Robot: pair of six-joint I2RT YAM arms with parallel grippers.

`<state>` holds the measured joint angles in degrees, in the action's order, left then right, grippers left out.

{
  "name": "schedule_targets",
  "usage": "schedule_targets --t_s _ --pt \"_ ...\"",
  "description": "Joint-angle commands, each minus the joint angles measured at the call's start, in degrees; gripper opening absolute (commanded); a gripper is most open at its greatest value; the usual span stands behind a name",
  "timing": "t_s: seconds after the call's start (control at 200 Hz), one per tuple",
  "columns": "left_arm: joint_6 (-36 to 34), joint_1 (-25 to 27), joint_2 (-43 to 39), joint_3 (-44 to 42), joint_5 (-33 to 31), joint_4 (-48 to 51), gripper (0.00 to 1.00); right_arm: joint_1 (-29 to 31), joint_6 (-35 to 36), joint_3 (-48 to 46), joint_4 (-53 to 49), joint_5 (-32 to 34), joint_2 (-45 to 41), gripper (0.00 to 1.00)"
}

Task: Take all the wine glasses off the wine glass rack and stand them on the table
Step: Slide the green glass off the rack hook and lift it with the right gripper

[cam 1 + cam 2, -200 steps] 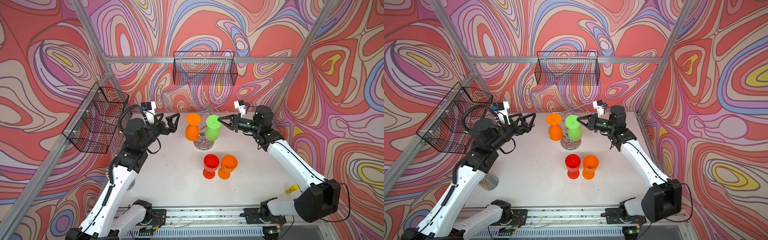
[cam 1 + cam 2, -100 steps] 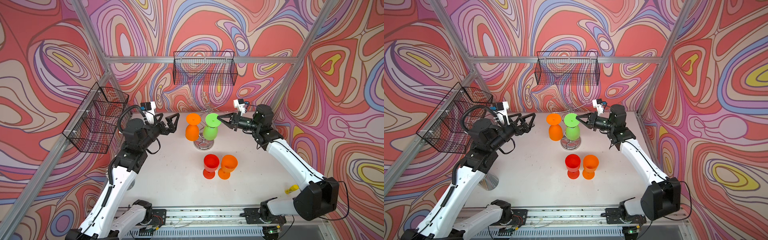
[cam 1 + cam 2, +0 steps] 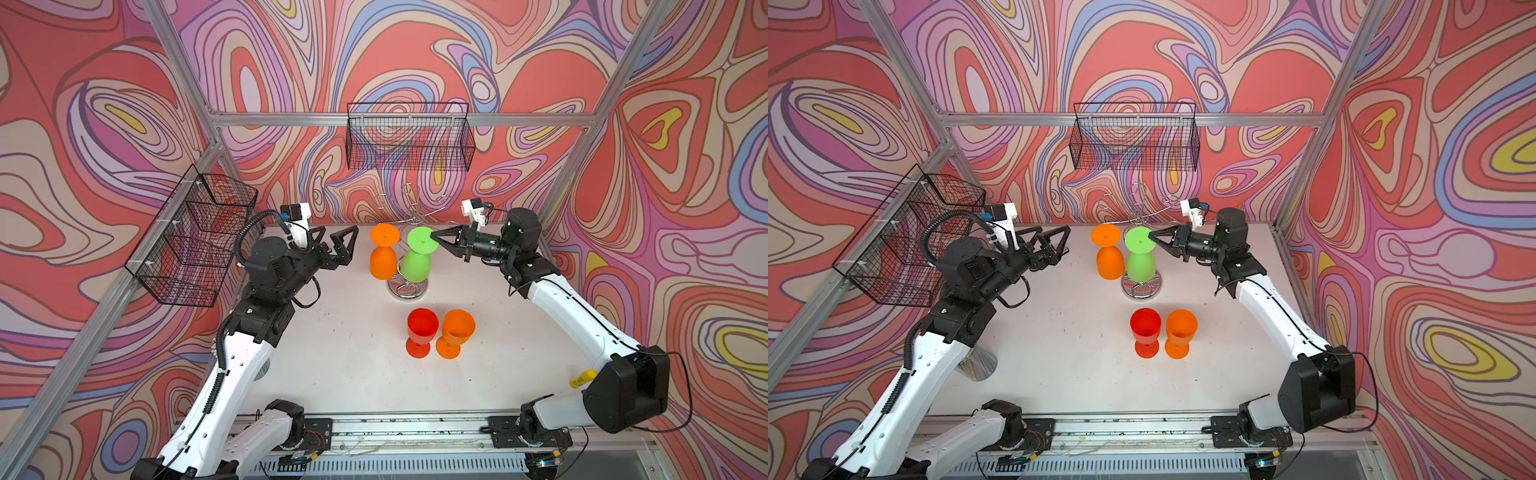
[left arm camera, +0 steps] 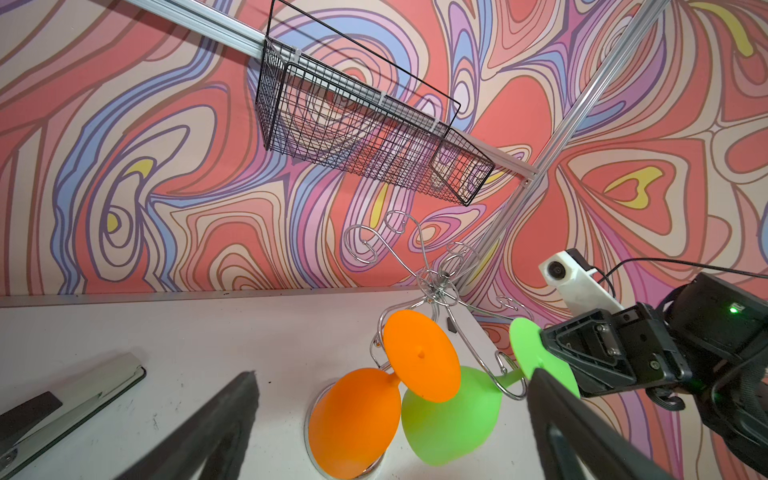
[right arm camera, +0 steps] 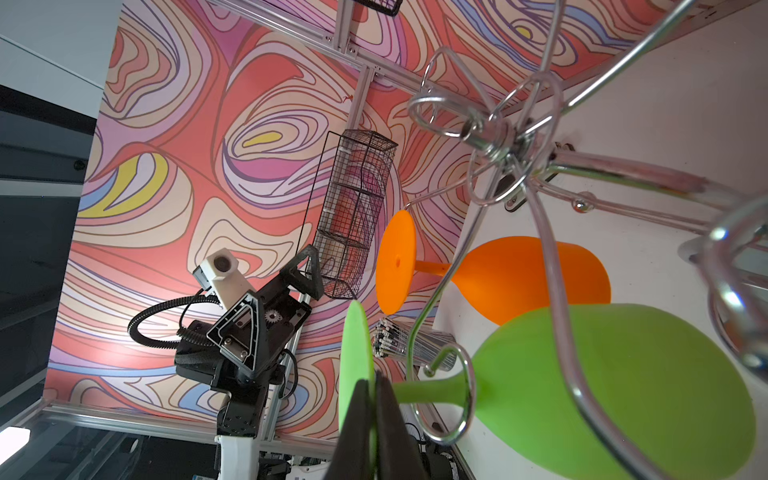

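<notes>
The chrome wine glass rack (image 3: 420,208) stands at the back middle of the table on its disc base (image 3: 1140,291). A green wine glass (image 3: 415,266) hangs upside down and tilted from it, its stem through a hook loop (image 5: 461,395). My right gripper (image 3: 434,237) (image 5: 372,380) is shut on the edge of the green glass's foot. An orange wine glass (image 3: 383,262) hangs beside it. My left gripper (image 3: 341,229) (image 4: 392,374) is open, left of the orange glass and not touching it.
A red glass (image 3: 422,326) and an orange glass (image 3: 457,328) stand upright in front of the rack. Black mesh baskets hang on the back wall (image 3: 409,141) and the left wall (image 3: 195,245). A metal cup (image 3: 978,363) stands by the left arm.
My right gripper has drawn the green glass's foot slightly to the left, and the bowl has swung a little with it. The left arm has not moved.
</notes>
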<state>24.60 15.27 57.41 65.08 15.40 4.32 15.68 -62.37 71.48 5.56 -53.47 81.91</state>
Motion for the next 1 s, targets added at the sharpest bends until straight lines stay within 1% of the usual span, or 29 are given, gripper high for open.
schedule_targets --t_s 0.0,0.275,0.456,0.661,0.992 --pt "-0.8 -0.5 -0.8 -0.6 0.4 -0.4 1.00 0.5 1.9 1.9 -1.5 -0.2 -1.0 0.00" --pt "-0.7 -0.6 -1.0 -0.9 0.5 -0.6 1.00 0.5 1.8 1.6 -2.0 -0.4 -1.7 0.00" --pt "-0.6 -0.6 -1.0 -1.1 0.7 -0.7 1.00 0.6 -0.3 1.9 0.5 -1.3 -1.2 0.00" --pt "-0.5 -0.7 -1.0 -1.3 0.7 -1.0 1.00 1.6 -0.7 3.5 0.7 -1.5 0.0 0.00" --pt "-0.3 -0.7 -1.1 -1.6 1.2 -1.2 1.00 3.0 -0.7 4.2 0.7 -0.1 1.5 0.00"
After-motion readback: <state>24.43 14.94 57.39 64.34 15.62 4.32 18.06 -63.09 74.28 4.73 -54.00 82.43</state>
